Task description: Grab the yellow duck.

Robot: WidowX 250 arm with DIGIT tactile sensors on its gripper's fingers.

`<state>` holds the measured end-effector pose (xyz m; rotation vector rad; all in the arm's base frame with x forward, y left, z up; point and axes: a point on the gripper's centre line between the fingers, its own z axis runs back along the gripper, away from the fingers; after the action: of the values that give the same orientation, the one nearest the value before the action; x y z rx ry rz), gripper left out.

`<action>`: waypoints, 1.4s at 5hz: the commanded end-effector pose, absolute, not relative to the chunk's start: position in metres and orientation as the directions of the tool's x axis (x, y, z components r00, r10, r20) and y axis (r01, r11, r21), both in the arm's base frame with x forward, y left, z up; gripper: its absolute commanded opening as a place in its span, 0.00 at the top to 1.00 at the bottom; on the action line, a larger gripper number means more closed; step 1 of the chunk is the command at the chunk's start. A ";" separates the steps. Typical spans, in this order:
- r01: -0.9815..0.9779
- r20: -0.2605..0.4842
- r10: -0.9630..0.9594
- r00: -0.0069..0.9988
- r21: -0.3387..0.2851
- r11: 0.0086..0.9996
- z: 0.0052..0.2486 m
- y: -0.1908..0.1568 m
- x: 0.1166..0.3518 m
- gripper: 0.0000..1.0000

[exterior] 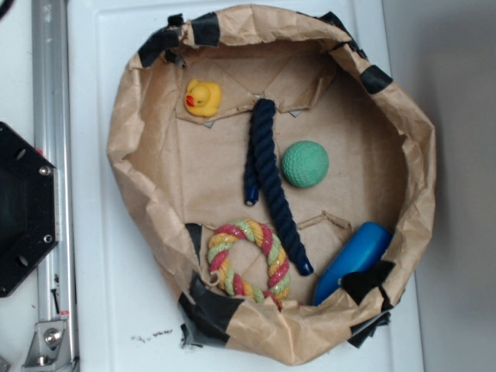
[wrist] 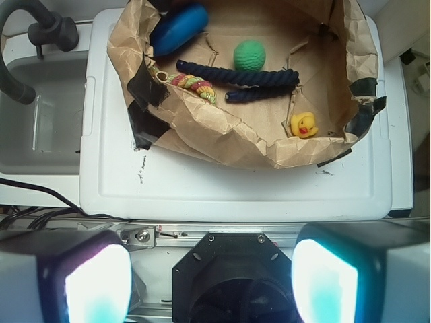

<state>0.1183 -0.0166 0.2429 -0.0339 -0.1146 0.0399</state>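
The yellow duck sits upright on the floor of a brown paper basin, near its upper-left wall in the exterior view; in the wrist view the duck lies at the basin's near right corner. My gripper shows only in the wrist view, at the bottom, far back from the basin and above the black robot base. Its two pale fingers stand wide apart with nothing between them. The gripper is out of the exterior view.
In the basin lie a green ball, a dark blue rope, a yellow-pink-green rope ring and a blue oblong toy. The basin's crumpled wall rises between me and the duck. A metal rail and black base stand at left.
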 end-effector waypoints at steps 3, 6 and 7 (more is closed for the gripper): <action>0.080 0.148 -0.132 0.980 0.318 0.945 0.186 0.060 0.177 0.00; 0.108 0.016 -0.112 0.994 0.173 0.979 0.120 0.064 0.224 0.00; 0.166 0.066 -0.170 0.983 0.054 0.985 0.095 0.050 0.234 0.00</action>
<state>0.2325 0.0411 0.0875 0.0314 -0.0381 -0.1778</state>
